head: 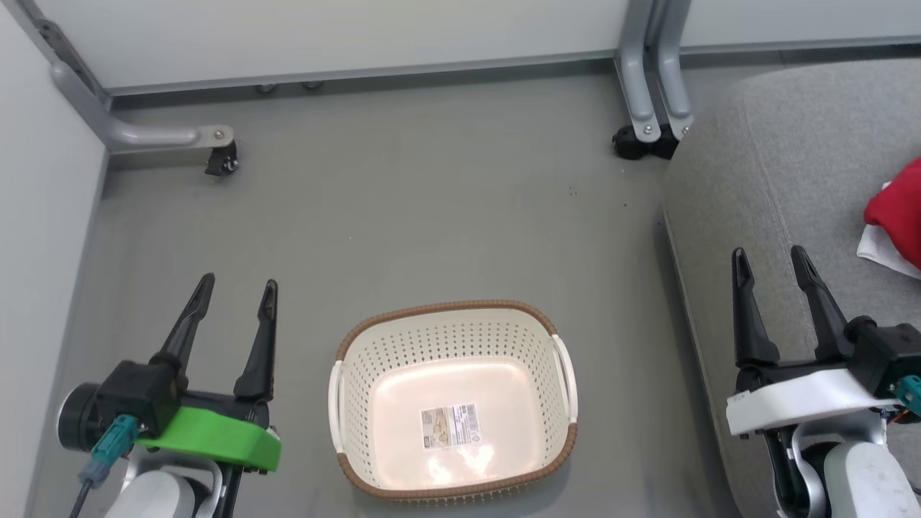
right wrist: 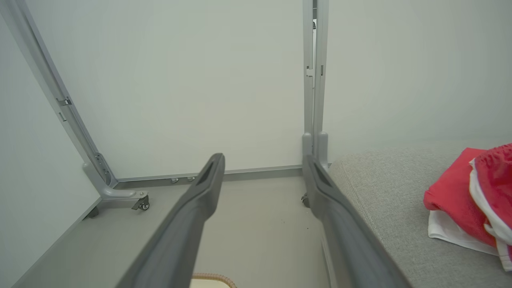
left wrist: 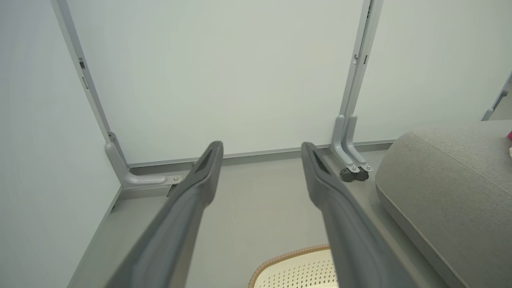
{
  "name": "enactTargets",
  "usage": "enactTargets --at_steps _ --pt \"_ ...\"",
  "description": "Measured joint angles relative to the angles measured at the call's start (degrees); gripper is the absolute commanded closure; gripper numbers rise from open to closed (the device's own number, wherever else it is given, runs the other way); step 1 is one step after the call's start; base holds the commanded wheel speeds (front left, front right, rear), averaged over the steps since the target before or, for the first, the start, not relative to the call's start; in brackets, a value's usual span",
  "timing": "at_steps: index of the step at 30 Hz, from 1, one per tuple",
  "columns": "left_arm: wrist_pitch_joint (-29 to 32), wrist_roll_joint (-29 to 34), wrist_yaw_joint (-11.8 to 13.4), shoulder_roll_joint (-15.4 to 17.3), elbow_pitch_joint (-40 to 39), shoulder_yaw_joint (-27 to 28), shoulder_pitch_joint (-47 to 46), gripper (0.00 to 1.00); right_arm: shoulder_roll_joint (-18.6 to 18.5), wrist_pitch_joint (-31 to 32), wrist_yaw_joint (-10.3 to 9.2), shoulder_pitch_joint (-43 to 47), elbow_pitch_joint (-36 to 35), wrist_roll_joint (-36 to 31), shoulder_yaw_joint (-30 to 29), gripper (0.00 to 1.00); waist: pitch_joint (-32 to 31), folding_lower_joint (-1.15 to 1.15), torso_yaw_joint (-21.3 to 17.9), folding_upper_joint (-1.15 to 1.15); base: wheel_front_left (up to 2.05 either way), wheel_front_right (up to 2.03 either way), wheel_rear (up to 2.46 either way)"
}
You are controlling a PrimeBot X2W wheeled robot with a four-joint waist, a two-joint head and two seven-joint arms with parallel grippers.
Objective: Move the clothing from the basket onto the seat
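The cream basket [head: 345,392] with its brown rim stands on the floor between my arms, holding nothing but a label sticker on its bottom. Its far rim [left wrist: 288,256] also peeks into the left wrist view. Red clothing [head: 899,212] with white lining lies on the grey seat [head: 763,194] at the right edge, and both red garments [right wrist: 472,200] lie piled together in the right wrist view. My left gripper [head: 237,288] is open, left of the basket. My right gripper [head: 770,259] is open over the seat's left side, apart from the clothing.
Grey partition legs on castors [head: 223,162] stand at the back left and at the back centre [head: 644,140] beside the seat. White panels wall off the back and the left side. Grey floor [head: 432,208] lies beyond the basket.
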Motion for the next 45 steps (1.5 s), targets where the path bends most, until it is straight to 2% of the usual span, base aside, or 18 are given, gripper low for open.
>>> enactTargets --at_steps 9,19,29,45 --pt "0.0 3.5 -1.94 -2.43 3.28 6.1 6.88 0.0 -0.01 2.32 0.0 6.02 -1.48 0.18 0.6 0.0 -4.96 0.0 2.23 0.0 0.0 0.0 0.0" --pt "0.0 7.32 -3.64 -4.65 5.13 9.35 11.66 0.0 -0.01 4.72 0.0 10.97 -3.09 -0.21 1.59 0.0 -8.73 0.0 1.93 0.0 0.0 0.0 0.0" --pt "0.0 10.05 -5.7 -7.15 7.82 12.24 13.06 0.0 -0.01 5.36 0.0 12.17 -3.77 -0.44 2.22 0.0 -10.17 0.0 1.66 0.0 0.0 0.0 0.0" --pt "0.0 13.0 -8.34 -9.39 11.44 14.92 13.3 0.0 -0.01 5.78 0.0 12.33 -3.94 -0.44 2.34 0.0 -10.72 0.0 1.65 0.0 0.0 0.0 0.0"
